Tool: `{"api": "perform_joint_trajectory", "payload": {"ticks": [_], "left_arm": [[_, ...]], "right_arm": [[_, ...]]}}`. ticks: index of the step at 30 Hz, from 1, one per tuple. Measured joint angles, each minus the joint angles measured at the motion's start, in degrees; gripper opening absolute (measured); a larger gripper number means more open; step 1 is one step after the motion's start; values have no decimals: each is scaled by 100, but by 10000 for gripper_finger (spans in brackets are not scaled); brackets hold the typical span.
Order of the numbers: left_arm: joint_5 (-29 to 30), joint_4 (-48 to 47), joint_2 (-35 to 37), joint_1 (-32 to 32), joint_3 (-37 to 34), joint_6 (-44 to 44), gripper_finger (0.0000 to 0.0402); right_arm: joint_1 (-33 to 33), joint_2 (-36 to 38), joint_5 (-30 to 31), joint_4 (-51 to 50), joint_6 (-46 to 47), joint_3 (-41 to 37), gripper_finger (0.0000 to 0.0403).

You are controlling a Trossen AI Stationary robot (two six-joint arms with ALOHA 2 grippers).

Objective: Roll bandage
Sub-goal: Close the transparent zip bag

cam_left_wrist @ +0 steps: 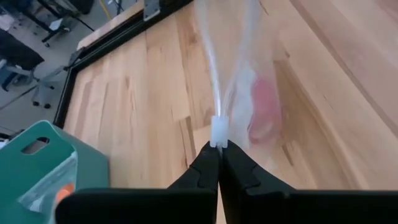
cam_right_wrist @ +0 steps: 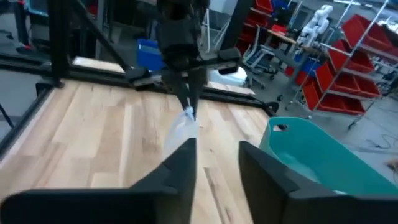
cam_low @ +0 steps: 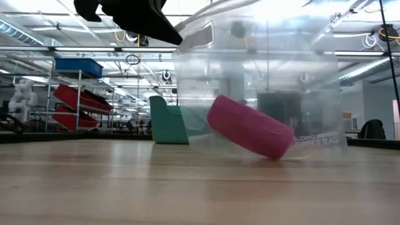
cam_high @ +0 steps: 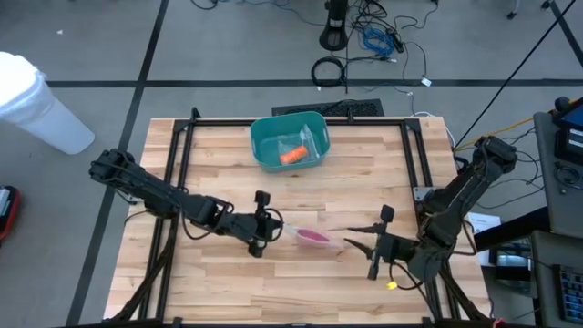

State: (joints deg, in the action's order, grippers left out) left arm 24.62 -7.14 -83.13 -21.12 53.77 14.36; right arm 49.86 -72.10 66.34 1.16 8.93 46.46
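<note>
I use the teal bin point(cam_high: 290, 141) at the far middle of the wooden table point(cam_high: 228, 164) as my landmark. On the near side of the bin, toward the front half of the table, I see a clear plastic slider bag point(cam_low: 262, 81) with the pink bandage roll point(cam_low: 250, 126) inside it; in the low view the roll lies tilted at the bag's bottom, resting on the tabletop, with the bin behind it and to its left.

My left gripper point(cam_high: 264, 225) sits nearer than the bin and slightly to its left, clenched on the bag: in the left wrist view its fingers point(cam_left_wrist: 205, 171) are pressed together on the white slider point(cam_left_wrist: 217, 132) at the bag's edge, and the pink roll point(cam_left_wrist: 266, 106) shows blurred through the plastic beyond.

My right gripper point(cam_high: 360, 243) is on the other side of the bag, nearer than the bin and to its right. In the right wrist view its fingers point(cam_right_wrist: 180, 165) stand apart with nothing between them, just short of the bag point(cam_right_wrist: 181, 132), which the left gripper point(cam_right_wrist: 188, 107) pinches from above. An orange item point(cam_high: 292, 155) lies in the bin.
</note>
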Motion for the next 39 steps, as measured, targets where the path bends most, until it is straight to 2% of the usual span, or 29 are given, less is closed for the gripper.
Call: {"api": "perform_joint_trajectory", "payload": {"ticks": [4,8,11,17,23,29,39], "left_arm": [[-1,1,0,5,81,-172,1],[-178,35,0,119,224,-877,1],[-408,-3,-3,186,226,-963,0],[-849,-113,-139,352,226,-1106,0],[-1134,-30,-240,514,224,-1254,0],[-1252,-43,-240,525,222,-1255,0],[-1263,-69,-240,525,222,-1252,0]], "right_arm": [[-135,-31,-172,4,-226,222,146],[-764,-281,-1042,-25,-491,411,183],[-1214,-441,-1701,-1,-616,619,199],[-1998,-878,-3235,-5,-918,1047,207],[-2863,-1667,-4855,-48,-1111,1528,190],[-3270,-2227,-5143,-400,-1449,1988,165],[-3496,-2443,-5166,-696,-1447,2127,122]]}}
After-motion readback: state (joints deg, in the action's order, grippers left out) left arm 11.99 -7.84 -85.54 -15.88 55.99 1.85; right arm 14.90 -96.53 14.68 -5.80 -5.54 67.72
